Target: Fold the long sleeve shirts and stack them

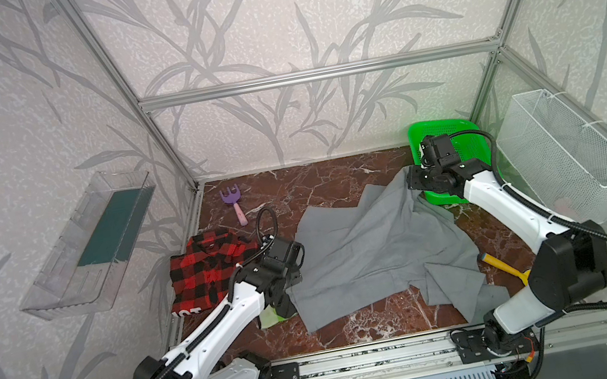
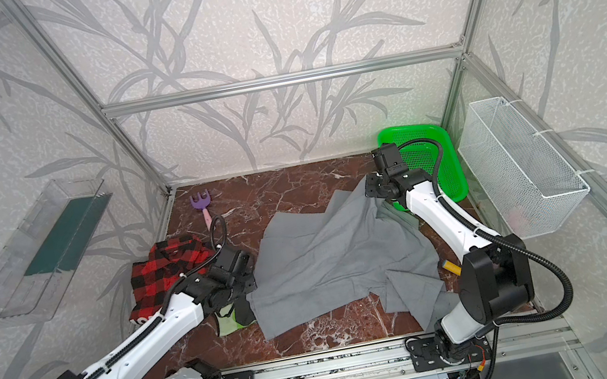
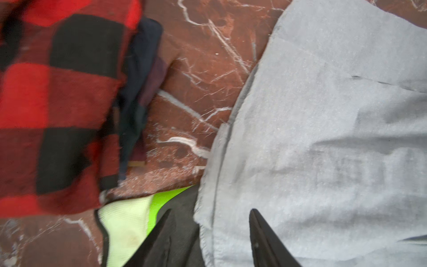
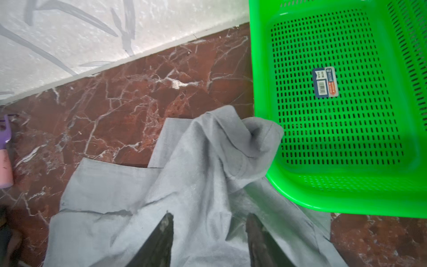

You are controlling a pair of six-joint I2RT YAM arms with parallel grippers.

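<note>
Both left fingers and right fingers stand parted, empty, over the grey shirt; closing, the left could pinch the glove at its edge.

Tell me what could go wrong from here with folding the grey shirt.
1. The glove lies against the edge of the grey shirt, between the open left jaws; closing there could pinch both together.
2. One corner of the shirt is bunched against the rim of the green basket; pulling it may drag the basket.
3. A yellow-handled tool lies beside the shirt's near sleeve and could get folded in.
</note>
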